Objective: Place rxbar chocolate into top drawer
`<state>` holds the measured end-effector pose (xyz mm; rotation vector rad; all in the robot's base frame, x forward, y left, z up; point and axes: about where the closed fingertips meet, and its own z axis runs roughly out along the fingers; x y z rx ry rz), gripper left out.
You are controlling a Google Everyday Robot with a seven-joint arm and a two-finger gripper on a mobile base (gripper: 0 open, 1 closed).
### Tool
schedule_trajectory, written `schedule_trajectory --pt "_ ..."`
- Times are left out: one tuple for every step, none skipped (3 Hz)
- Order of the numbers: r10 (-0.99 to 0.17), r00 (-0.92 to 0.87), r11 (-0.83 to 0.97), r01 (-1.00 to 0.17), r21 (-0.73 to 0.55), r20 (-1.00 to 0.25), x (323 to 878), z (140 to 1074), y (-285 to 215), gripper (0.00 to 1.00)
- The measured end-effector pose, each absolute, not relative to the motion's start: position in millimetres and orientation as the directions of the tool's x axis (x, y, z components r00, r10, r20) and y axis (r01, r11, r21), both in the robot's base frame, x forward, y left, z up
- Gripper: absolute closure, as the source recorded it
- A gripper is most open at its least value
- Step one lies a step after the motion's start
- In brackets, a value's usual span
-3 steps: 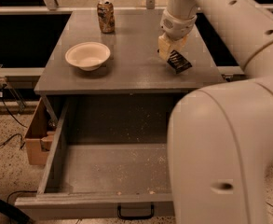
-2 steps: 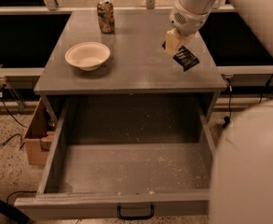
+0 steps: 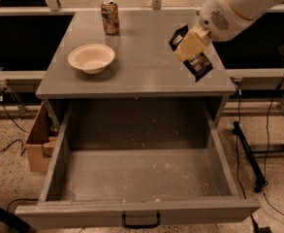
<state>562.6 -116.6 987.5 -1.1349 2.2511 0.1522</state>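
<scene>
Gripper point(image 3: 192, 44) of my arm was pinching the bar point(image 3: 201, 65) across its middle and held it tilted in the air, above the right front part of the table point(image 3: 141, 79), not yet over the open drawer point(image 3: 58, 154). I judged that the bar could slip, because the wrapper looked smooth and much of it hung free below the fingers. If I went down too early, its low corner could hit the table edge. If I drifted right, it could fall outside the drawer's right wall. Compared with a second earlier, the gripper and bar stood higher and slightly more to the right, and my arm no longer covered the drawer. The bowl point(image 3: 91, 58) and can point(image 3: 110, 17) had not moved.
</scene>
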Motion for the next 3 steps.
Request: schedule_trajectory --pt "-0.681 -0.309 0.558 -0.806 -0.196 -0.664 506.9 992.7 -80.2 1.0" --pt "-0.687 -0.261 0.487 -0.858 -0.163 -0.678 482.1 934.2 -31.2 1.0" --pt "-0.755 -0.272 0.407 -0.908 -0.102 -0.597 470.3 855.3 5.3 1.0"
